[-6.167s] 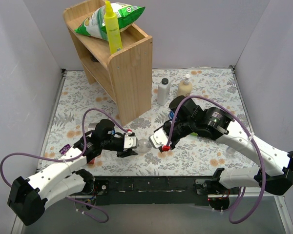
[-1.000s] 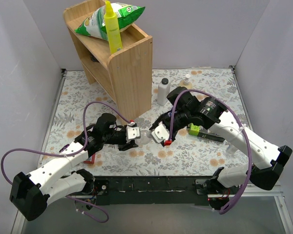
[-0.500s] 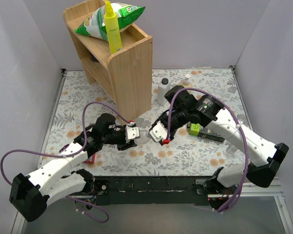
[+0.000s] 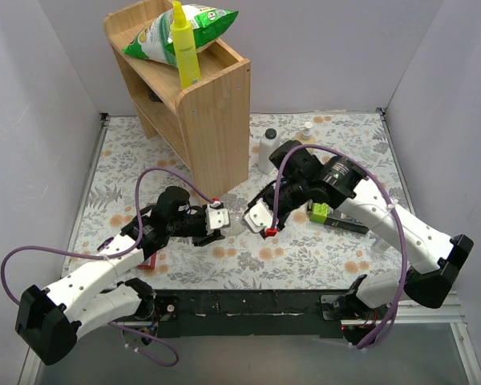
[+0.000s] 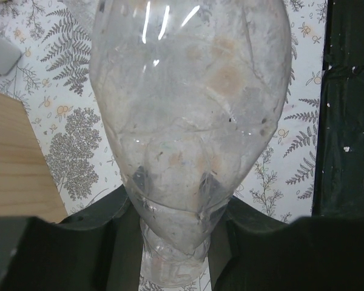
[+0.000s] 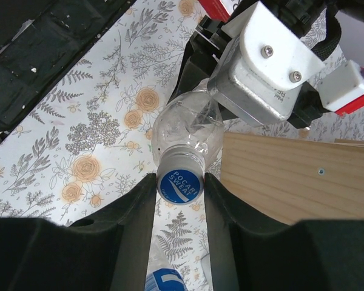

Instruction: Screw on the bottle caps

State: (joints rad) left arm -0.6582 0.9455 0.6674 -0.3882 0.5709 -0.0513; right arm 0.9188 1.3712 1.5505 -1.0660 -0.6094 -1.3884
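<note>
Near edge, 6 o'clock: black mounting rail (image 4: 248,303) carries both arm bases. A purple cable loops off each arm.

Surface (image 4: 321,250): pale sheet printed with grey ferns and orange blossoms, filling the floor of the enclosure.

At 8 o'clock, beside the left forearm, a small red item (image 4: 148,261) lies flat; it is too small to identify.

Just near of centre, the two hands meet tip to tip.
- Left hand (image 5: 175,209): fingers clamped on the body of a clear bottle (image 4: 236,225). The bottle fills the left wrist view, with the print showing through it.
- Right hand (image 6: 180,187): narrow, fingers part open either side of a blue cap (image 6: 181,183) lettered POCARI SWEAT. The cap sits on that bottle's neck. How far it is threaded on cannot be told.

At 3 o'clock, partly under the right arm, there is a green-and-black object (image 4: 327,214).

Toward 12 o'clock:
- An opaque white bottle (image 4: 268,152) stands upright.
- A pump top (image 4: 307,127) shows just behind the right arm.

At 11 o'clock, a wooden shelf unit (image 4: 216,120) stands on the surface. On top of it are a green snack bag (image 4: 204,20) and a yellow bottle (image 4: 184,52).

Room: plain pale grey walls (image 4: 32,104) close in the left, right and far sides.
</note>
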